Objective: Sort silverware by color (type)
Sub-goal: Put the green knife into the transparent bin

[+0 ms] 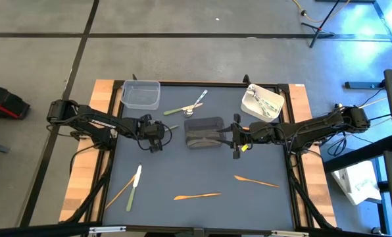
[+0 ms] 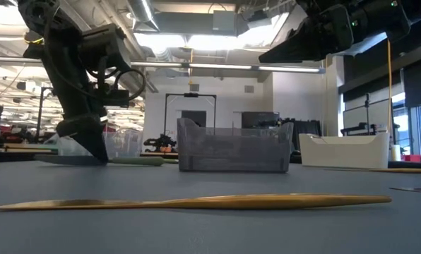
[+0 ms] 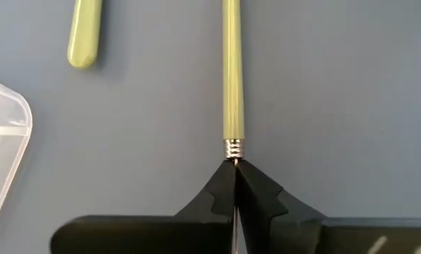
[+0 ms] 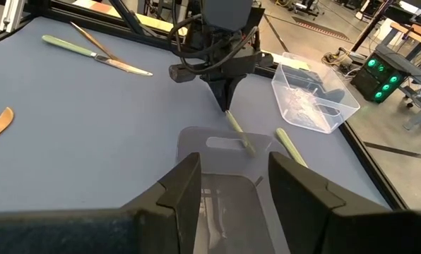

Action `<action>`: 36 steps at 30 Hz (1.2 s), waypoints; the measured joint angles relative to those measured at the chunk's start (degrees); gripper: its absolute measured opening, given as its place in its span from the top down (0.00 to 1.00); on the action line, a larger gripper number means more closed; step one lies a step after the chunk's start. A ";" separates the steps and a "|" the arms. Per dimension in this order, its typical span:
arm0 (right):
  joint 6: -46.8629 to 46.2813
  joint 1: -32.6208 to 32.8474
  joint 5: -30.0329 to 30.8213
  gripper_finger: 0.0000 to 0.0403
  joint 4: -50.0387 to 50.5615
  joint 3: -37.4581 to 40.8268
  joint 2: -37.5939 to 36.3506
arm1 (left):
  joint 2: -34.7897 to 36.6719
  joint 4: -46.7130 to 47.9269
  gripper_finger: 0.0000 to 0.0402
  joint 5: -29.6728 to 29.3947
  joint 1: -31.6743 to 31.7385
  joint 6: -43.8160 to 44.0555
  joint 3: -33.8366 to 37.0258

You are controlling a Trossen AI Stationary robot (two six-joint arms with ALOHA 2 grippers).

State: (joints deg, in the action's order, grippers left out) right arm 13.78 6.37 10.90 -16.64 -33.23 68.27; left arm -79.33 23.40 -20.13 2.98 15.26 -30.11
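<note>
My left gripper stands fingers-down on the mat left of the dark grey container, shut on an olive-green-handled utensil. A second green utensil and a silver spoon lie flat behind them. My right gripper hangs open above the grey container's right end, touching nothing. Orange utensils and a green-handled knife lie flat near the front edge. More silverware sits in the white container. My left gripper pinches the utensil between its two fingertips, on the metal neck just past the handle's ribbed silver collar. The fingers come from above, pointing down. The green handle runs away from them toward the grey container, low and level along the mat.
A clear container stands at the far left corner of the mat, the white one at the far right. The grey container sits mid-table between the arms. The long orange utensil lies across the near part of the mat.
</note>
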 joint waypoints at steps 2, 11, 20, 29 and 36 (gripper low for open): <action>0.00 0.00 0.00 0.62 0.00 0.00 0.00 | 0.07 0.00 1.00 0.04 0.00 -0.54 0.00; 0.02 0.00 0.00 0.62 0.02 0.00 0.00 | 5.82 3.06 1.00 2.76 -0.05 -0.84 -1.58; 0.02 -0.02 0.02 0.62 0.09 -0.02 0.00 | 13.88 5.11 1.00 -0.06 0.07 -1.68 -1.62; 0.04 -0.02 0.02 0.62 0.09 -0.02 0.00 | 24.14 5.14 1.00 -7.54 4.58 -5.31 -1.70; 0.02 0.00 0.00 0.62 0.08 -0.02 0.24 | 28.09 2.78 1.00 -11.39 11.67 -15.87 -1.75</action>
State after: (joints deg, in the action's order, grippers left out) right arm 13.80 6.37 10.90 -16.56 -33.26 68.51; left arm -51.24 26.18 -31.53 14.65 -0.62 -31.86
